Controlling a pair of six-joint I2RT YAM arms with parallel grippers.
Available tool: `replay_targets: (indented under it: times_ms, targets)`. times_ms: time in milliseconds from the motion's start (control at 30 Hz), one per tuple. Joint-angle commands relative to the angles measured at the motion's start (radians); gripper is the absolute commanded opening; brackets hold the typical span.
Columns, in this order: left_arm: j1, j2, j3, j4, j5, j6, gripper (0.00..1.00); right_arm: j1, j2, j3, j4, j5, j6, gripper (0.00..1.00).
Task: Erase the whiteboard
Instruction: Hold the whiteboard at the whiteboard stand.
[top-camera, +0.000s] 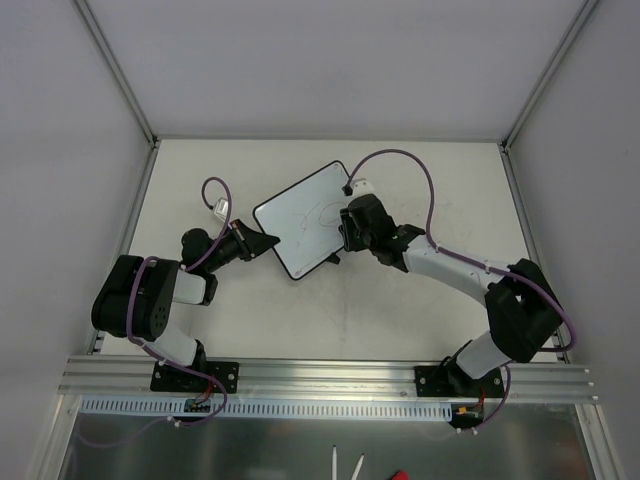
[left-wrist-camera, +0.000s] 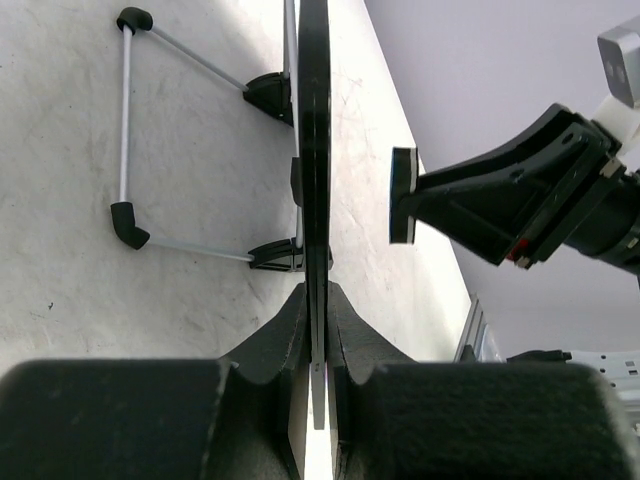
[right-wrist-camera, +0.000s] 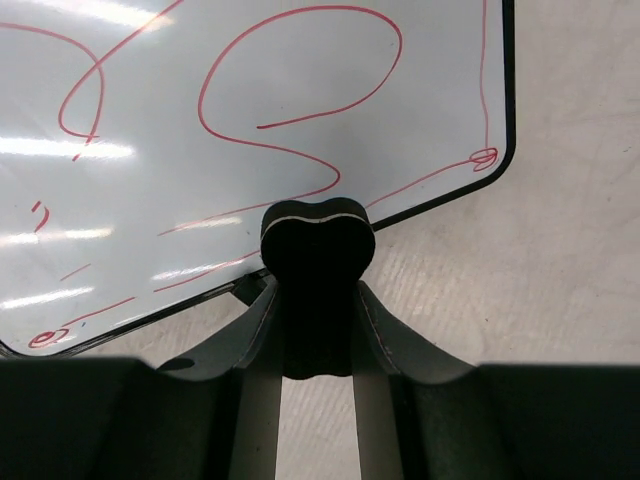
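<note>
The whiteboard (top-camera: 305, 212) stands tilted mid-table, a faint scribble on its face. In the right wrist view the whiteboard (right-wrist-camera: 250, 110) carries red loops and lines. In the left wrist view the whiteboard (left-wrist-camera: 315, 140) shows edge-on. My left gripper (top-camera: 266, 243) is shut on its left rim; my left gripper (left-wrist-camera: 318, 322) has the thin rim pinched between both jaws. My right gripper (top-camera: 346, 228), at the board's right side, is shut on the black bone-shaped eraser (right-wrist-camera: 317, 238). The eraser's head sits by the lower rim, facing the board. That eraser (left-wrist-camera: 403, 196) hangs a small gap off the board's face.
Behind the board a wire stand with black feet (left-wrist-camera: 126, 120) rests on the table. White enclosure walls (top-camera: 60, 120) close in the table on three sides. An aluminium rail (top-camera: 330, 380) runs along the near edge. Purple cables (top-camera: 420, 170) loop above both arms.
</note>
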Motion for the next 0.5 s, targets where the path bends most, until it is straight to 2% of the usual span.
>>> replay_targets:
  times_ms: [0, 233, 367, 467]
  targets:
    - [0.006, -0.027, 0.021, 0.333, 0.001, 0.006, 0.0, -0.011, -0.017, 0.04, -0.053, -0.057, -0.044, 0.0]
    - [0.006, -0.042, -0.007, 0.333, -0.023, 0.006, 0.0, -0.022, 0.032, 0.027, -0.005, -0.051, -0.026, 0.0]
    - [0.006, -0.052, -0.041, 0.344, -0.06, 0.002, 0.0, -0.126, 0.044, 0.053, -0.004, -0.152, -0.02, 0.0]
    - [0.006, -0.067, -0.059, 0.382, -0.074, -0.003, 0.0, -0.158, 0.047, 0.078, -0.014, -0.16, -0.036, 0.0]
